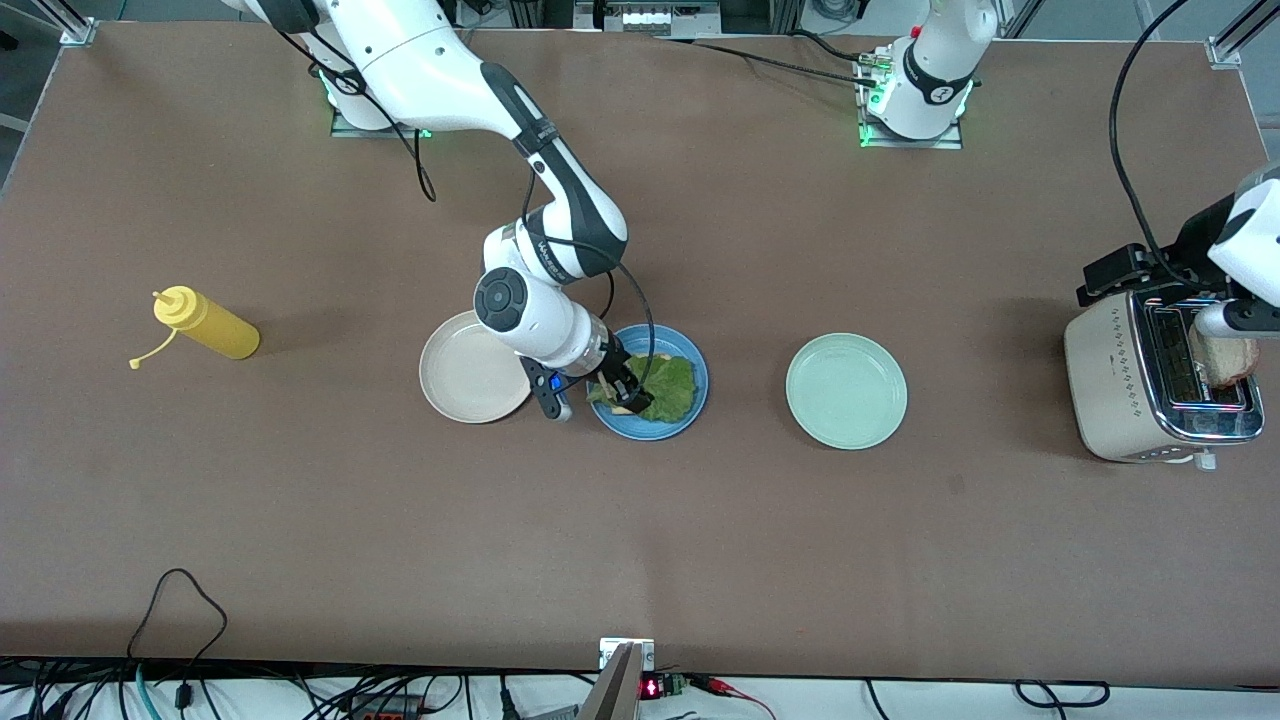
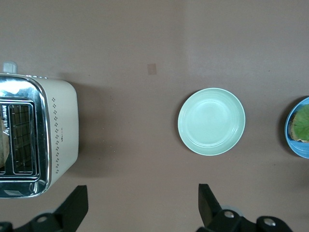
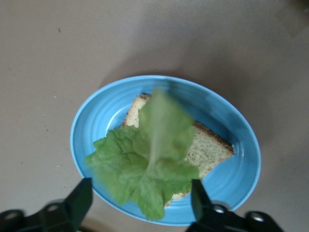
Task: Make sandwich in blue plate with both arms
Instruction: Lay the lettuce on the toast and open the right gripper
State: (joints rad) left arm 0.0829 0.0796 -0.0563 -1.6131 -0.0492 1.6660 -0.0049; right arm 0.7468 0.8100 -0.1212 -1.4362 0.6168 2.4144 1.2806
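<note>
Right gripper [image 1: 622, 388] low over blue plate [image 1: 690, 400], jaws wide apart, nothing held. Lettuce leaf [image 3: 145, 169] blurred in right wrist view, draped over 1 bread slice [image 3: 212, 150] on the plate. Left gripper [image 2: 142, 208] over table beside toaster [image 1: 1110, 385], spread wide, empty, waiting. Second slice [image 1: 1222, 360] standing in toaster slot, at left arm's end. Judged: leaf limp, light, tears easily; bread soft, crushable. Best taken by crust edges, light squeeze. Cream plate [image 1: 470, 380] and green plate [image 1: 846, 391] bare.
</note>
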